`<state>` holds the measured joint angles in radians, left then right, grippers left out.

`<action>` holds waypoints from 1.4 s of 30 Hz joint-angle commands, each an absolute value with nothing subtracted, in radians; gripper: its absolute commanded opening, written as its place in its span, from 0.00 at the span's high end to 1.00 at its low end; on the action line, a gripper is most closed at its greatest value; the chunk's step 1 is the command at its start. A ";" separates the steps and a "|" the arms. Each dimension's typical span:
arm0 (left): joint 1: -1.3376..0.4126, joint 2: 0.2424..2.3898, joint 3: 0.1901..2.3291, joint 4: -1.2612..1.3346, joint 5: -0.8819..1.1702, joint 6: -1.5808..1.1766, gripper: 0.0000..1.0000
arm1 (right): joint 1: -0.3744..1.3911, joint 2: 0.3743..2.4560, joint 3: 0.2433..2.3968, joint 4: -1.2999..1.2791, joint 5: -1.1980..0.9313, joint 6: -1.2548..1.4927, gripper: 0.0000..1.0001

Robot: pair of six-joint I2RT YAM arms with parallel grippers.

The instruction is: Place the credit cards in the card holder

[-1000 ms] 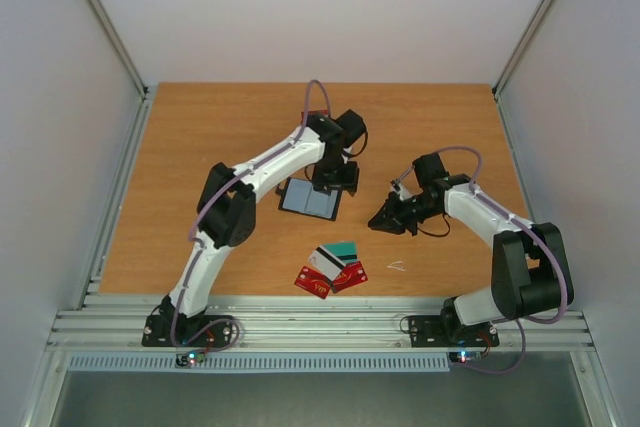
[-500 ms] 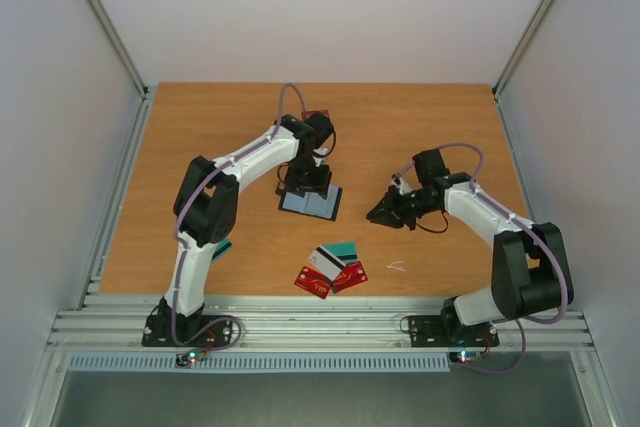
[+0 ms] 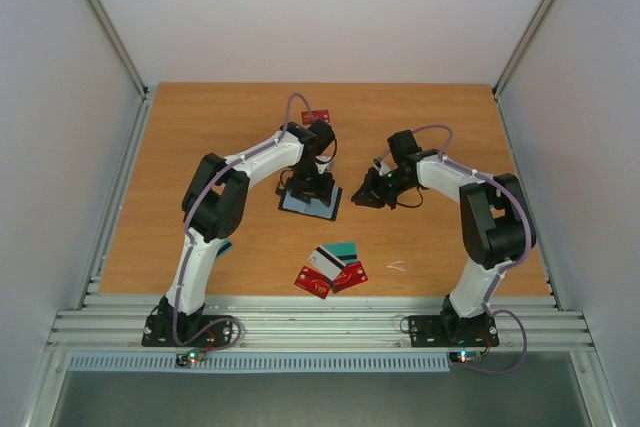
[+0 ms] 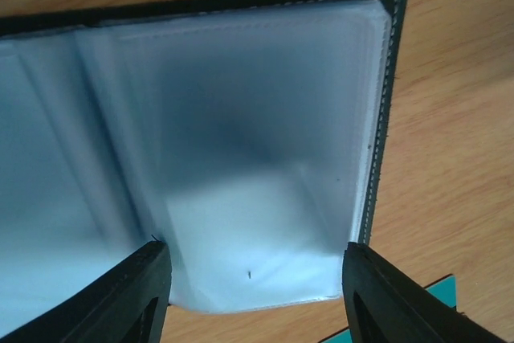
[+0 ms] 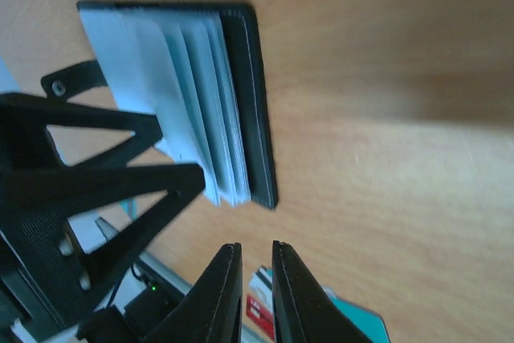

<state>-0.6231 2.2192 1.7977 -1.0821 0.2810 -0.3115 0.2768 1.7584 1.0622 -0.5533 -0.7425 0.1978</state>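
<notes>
Your wooden, orange-brown desk is boxed in by plain pale walls at the back and both sides, with metal posts in the far corners. Along its near edge run silver rails and a slotted grey strip, all under soft, even light.

Left arm comes up from its near-left base, elbow kinked out to the left, forearm running right toward the middle, wrist pointing pretty much straight down. Left gripper has its fingers spread wide. Right arm arcs up from the near-right base and leans left. Right gripper sits low, aimed left, fingers almost together with just a thin gap.
</notes>
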 commanded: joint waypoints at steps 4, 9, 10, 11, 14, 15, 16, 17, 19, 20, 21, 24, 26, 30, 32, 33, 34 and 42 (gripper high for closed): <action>-0.621 2.230 1.764 -1.033 0.334 -0.323 0.41 | 0.320 1.911 1.196 -0.595 -0.653 0.193 0.87; -0.620 2.221 1.735 -0.984 0.408 -0.370 0.42 | 0.325 1.995 1.257 -0.611 -0.644 0.179 0.87; -0.621 2.222 1.732 -0.974 0.427 -0.379 0.42 | 0.325 2.012 1.269 -0.614 -0.646 0.175 0.87; -0.620 2.223 1.726 -0.960 0.449 -0.392 0.42 | 0.325 2.027 1.282 -0.618 -0.650 0.170 0.87; -0.621 2.222 1.721 -0.934 0.498 -0.418 0.42 | 0.325 2.061 1.317 -0.618 -0.665 0.158 0.87; -0.621 2.219 1.722 -0.929 0.507 -0.430 0.42 | 0.325 2.070 1.326 -0.616 -0.674 0.154 0.87; -0.621 2.215 1.725 -0.924 0.515 -0.439 0.42 | 0.325 2.079 1.336 -0.615 -0.683 0.148 0.87; -0.621 2.210 1.728 -0.922 0.525 -0.445 0.42 | 0.325 2.088 1.347 -0.621 -0.687 0.139 0.87; -0.621 2.199 1.736 -0.922 0.542 -0.459 0.42 | 0.325 2.097 1.366 -0.634 -0.686 0.121 0.87; -0.621 2.193 1.739 -0.922 0.549 -0.462 0.41 | 0.324 2.098 1.374 -0.641 -0.684 0.111 0.87; -0.620 2.184 1.739 -0.920 0.555 -0.468 0.41 | 0.323 2.097 1.379 -0.647 -0.681 0.097 0.87; -0.618 2.156 1.738 -0.921 0.555 -0.483 0.39 | 0.313 2.083 1.393 -0.669 -0.680 0.070 0.87; -0.615 2.136 1.734 -0.932 0.536 -0.478 0.38 | 0.304 2.067 1.397 -0.691 -0.671 0.048 0.87; -0.611 2.082 1.715 -0.955 0.494 -0.444 0.37 | 0.278 2.000 1.367 -0.725 -0.645 0.017 0.87; -0.611 2.045 1.687 -0.964 0.466 -0.420 0.37 | 0.269 1.951 1.338 -0.731 -0.639 0.017 0.87; -0.610 2.026 1.671 -0.966 0.453 -0.411 0.37 | 0.267 1.925 1.320 -0.732 -0.636 -0.016 0.87; -0.610 2.001 1.652 -0.967 0.441 -0.400 0.37 | 0.267 1.898 1.299 -0.734 -0.633 -0.022 0.87; -0.618 1.818 1.432 -0.933 0.420 -0.342 0.38 | 0.268 1.587 0.948 -0.597 -0.708 0.145 0.79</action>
<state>-0.6163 1.8889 1.5208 -0.9588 0.4366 -0.3904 0.2642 1.6951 1.1061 -0.6678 -0.6598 0.0486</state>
